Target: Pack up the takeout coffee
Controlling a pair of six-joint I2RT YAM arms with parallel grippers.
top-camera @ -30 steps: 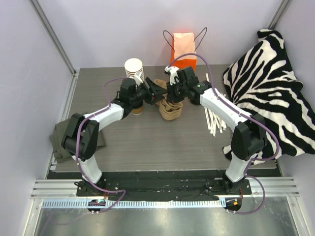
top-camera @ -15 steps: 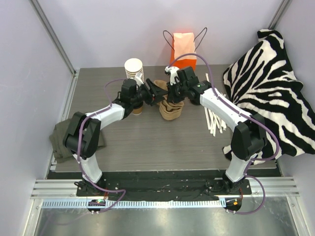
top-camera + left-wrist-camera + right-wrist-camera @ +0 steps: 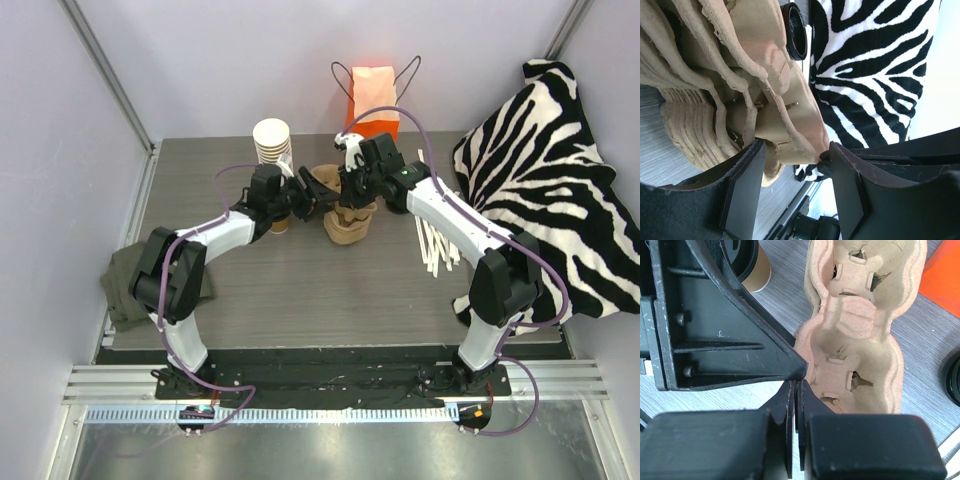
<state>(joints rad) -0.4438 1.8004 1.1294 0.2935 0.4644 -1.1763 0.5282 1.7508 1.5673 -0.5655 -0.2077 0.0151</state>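
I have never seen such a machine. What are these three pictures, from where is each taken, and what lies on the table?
These are two robot arms fixed at the near edge of a table. The wide picture comes from a camera above and behind them; each close picture comes from a camera on one wrist. The arms meet over a stack of cardboard cup carriers. The left gripper is open, with a carrier's edge between its fingers. The right gripper is shut at the top carrier rim; whether it pinches it is unclear. Nearby are a lidded coffee cup, a stack of empty cups, an orange bag and a zebra cloth.
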